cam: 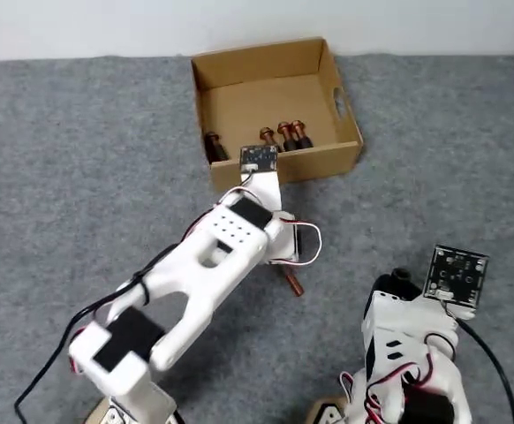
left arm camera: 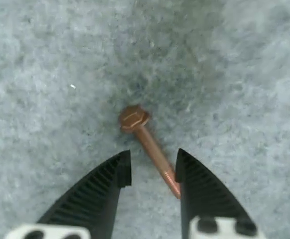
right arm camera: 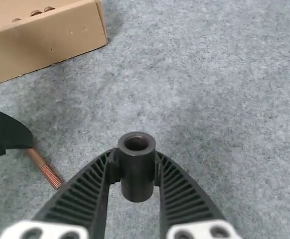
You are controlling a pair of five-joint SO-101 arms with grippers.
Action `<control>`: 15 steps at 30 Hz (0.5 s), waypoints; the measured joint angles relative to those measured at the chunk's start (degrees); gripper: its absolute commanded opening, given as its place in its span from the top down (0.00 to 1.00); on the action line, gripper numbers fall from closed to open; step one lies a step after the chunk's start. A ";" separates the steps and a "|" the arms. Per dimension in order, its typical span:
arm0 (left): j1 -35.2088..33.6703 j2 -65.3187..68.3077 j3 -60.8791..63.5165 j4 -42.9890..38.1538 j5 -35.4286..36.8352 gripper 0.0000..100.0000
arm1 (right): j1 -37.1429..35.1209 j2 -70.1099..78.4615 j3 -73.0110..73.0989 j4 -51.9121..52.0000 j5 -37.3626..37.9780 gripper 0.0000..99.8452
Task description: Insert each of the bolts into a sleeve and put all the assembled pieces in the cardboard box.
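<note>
My left gripper (left arm camera: pixel 152 167) sits spread astride the bolt (left arm camera: pixel 146 144); my right gripper (right arm camera: pixel 136 160) pinches the sleeve (right arm camera: pixel 136 174). The box (cam: pixel 328 163) lies at the bolt's twelve o'clock.

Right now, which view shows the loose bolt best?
The left wrist view: the whole bolt lies on the carpet, its threaded end inside the open left claw. The right wrist view catches its threaded end; the high view, its tip beneath the left arm.

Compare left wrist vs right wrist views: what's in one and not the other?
Left wrist, not right wrist: the hex head of the bolt, lying ahead of the open left gripper.
Right wrist, not left wrist: the dark sleeve clamped in the right gripper, and the cardboard box.
Both: the bolt's threaded shank on the grey carpet.
</note>
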 measured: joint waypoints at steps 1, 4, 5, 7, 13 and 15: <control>0.00 1.49 -0.88 0.62 0.00 0.84 | 0.00 0.00 0.00 0.00 0.00 0.99; -0.44 5.54 -3.78 1.49 0.00 0.84 | 0.00 0.00 0.00 0.00 0.00 0.99; -0.88 6.77 -5.01 1.58 0.00 0.84 | 0.00 0.00 0.00 0.00 0.00 0.99; -1.93 9.23 -7.56 1.58 0.00 0.84 | 0.00 0.00 0.00 0.00 0.00 0.99; -3.43 16.88 -13.71 4.40 0.00 0.85 | 0.00 0.00 0.00 0.00 0.00 0.99; -3.34 19.25 -17.05 7.30 0.18 0.85 | 0.00 0.00 0.00 0.00 0.00 0.99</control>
